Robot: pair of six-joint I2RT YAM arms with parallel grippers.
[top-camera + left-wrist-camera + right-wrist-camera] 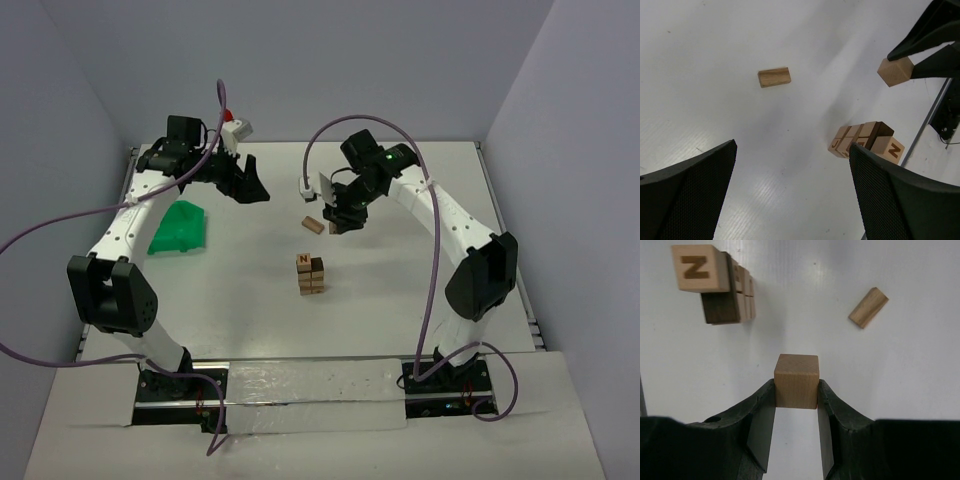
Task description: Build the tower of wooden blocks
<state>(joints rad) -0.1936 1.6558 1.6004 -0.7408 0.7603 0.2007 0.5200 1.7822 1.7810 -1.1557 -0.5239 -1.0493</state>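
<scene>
Tower (pixel 310 274): stands near the middle of the tabletop (pixel 400 300), a narrow stack a few layers tall.
Top layer: uneven. An N cube (pixel 696 267) sits higher than the dark block (pixel 720 307) touching it, so the free seat looks to be on that dark block.
Cube (pixel 796 375): plain wood, held off the tabletop on the far side of the tower and apart from it.
Right gripper (pixel 796 396): clamped on the cube, pads on two opposite faces, with the cube's far end poking out past the fingertips.
Step in hand: carrying the cube to the tower, as I judge it; not yet over the stack.
Doing it well: come in from above, not from the side. Square the cube's edges with the N cube and centre it over the dark block. Lower until the faces meet, then part the jaws only a little and lift straight up.
Risk: a finger or the cube brushing the N cube could push it off or topple the stack.
Loose block (pixel 313 224): lies flat beyond the tower, near the held cube; likely a later piece.
Left gripper (pixel 248 188): spread wide, holding nothing, well apart from the tower.
Bin (pixel 180 228): green, at the left side.
</scene>
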